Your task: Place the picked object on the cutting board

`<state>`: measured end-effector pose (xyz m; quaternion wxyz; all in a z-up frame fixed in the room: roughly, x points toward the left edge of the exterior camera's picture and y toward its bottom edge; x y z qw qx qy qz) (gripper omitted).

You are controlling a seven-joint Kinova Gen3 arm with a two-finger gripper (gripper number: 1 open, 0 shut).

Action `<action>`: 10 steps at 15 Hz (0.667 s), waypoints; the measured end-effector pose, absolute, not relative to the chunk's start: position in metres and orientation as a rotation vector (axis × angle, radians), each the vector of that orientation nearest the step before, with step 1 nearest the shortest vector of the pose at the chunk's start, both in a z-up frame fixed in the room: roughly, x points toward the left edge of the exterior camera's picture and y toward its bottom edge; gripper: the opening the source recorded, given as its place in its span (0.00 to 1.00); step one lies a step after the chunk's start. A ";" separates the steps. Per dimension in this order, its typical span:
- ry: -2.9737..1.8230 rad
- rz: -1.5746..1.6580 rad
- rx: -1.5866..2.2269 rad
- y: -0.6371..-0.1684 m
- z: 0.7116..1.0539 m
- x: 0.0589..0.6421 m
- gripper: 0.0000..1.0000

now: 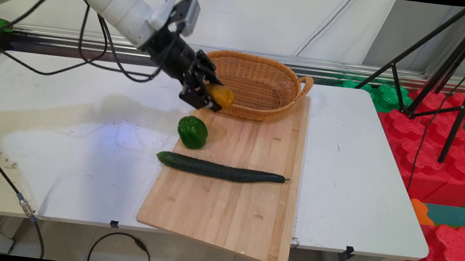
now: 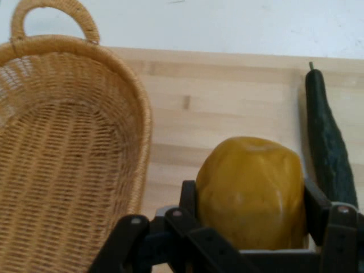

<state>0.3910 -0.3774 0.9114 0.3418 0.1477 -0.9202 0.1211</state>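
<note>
My gripper [image 1: 214, 97] is shut on a yellow pepper [image 1: 220, 95] and holds it in the air just in front of the near left rim of a wicker basket [image 1: 258, 86]. In the hand view the yellow pepper [image 2: 250, 190] sits between the two black fingers [image 2: 189, 199], with the basket [image 2: 62, 165] to the left, nothing visible inside it. Below the gripper a green pepper [image 1: 192, 131] rests on the left edge of a wooden cutting board [image 1: 229, 207]. A long dark cucumber [image 1: 220, 170] lies across the board, and shows as the cucumber [image 2: 329, 148] at the right of the hand view.
The board and basket rest on a white table [image 1: 66, 131]; the board overhangs its near edge. Black cables [image 1: 95, 49] hang from the arm over the table's left back. A black tripod [image 1: 446, 83] and red and green foam blocks [image 1: 447, 159] stand to the right of the table.
</note>
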 end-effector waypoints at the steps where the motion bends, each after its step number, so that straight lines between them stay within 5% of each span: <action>1: -2.399 0.304 0.388 -0.376 0.905 0.383 0.00; 10: -2.464 0.251 0.469 -0.391 0.840 0.321 0.00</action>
